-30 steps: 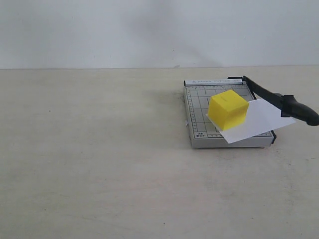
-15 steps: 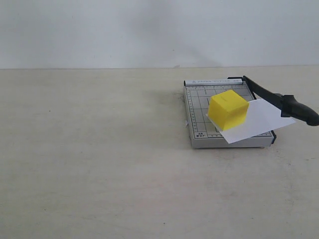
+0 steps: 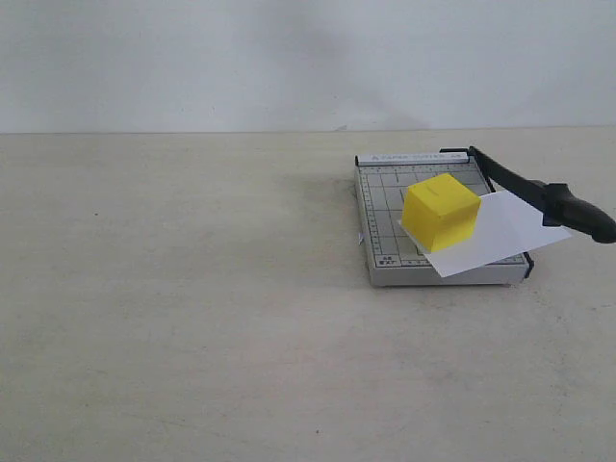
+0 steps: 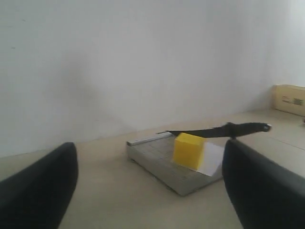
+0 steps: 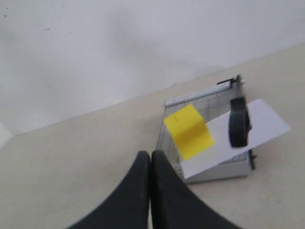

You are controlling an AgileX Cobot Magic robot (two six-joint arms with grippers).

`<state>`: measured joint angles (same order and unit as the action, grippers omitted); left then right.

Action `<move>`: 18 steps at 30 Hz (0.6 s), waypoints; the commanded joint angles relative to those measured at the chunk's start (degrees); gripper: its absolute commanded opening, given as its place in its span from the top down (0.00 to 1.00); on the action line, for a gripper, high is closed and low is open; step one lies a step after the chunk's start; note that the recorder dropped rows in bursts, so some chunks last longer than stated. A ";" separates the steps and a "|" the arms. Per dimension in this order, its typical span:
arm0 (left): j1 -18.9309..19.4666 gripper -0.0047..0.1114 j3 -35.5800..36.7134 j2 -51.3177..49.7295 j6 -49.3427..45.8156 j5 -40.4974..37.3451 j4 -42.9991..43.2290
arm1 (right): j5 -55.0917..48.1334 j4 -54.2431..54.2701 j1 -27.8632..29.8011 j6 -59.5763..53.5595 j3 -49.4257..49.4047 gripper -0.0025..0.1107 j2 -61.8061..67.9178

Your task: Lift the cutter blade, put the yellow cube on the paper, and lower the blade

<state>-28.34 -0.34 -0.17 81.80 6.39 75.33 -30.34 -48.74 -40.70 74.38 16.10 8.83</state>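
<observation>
Yellow cube (image 3: 441, 212) rests on the paper (image 3: 505, 231), well ahead of the spread-apart left claw (image 4: 148, 160) and pressed-together right claw (image 5: 151, 156).

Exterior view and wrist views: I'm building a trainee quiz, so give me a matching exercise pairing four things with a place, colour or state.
Things:
1. cube
2. paper
3. blade
4. right gripper

States:
A. shut, empty
B. white, sticking out past the trimmer
C. black, handle above the paper
D. yellow, sitting on the paper

Pairs: 1-D, 2-B, 3-C, 4-A
</observation>
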 commanded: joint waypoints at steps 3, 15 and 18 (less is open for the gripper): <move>17.51 0.29 0.34 0.17 -0.12 0.86 -0.61 | -9.05 -7.88 0.16 -7.30 7.09 0.98 9.86; 22.49 0.29 0.34 0.17 -0.12 4.31 -0.61 | -18.64 -5.99 0.16 -20.81 27.59 0.37 49.20; 22.49 0.29 0.34 0.17 -0.12 4.31 -0.61 | -15.94 -5.59 0.55 -21.23 29.74 0.40 50.43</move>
<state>-5.92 -0.34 -0.17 81.80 10.14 75.09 -47.48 -54.61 -40.70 54.48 43.96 58.34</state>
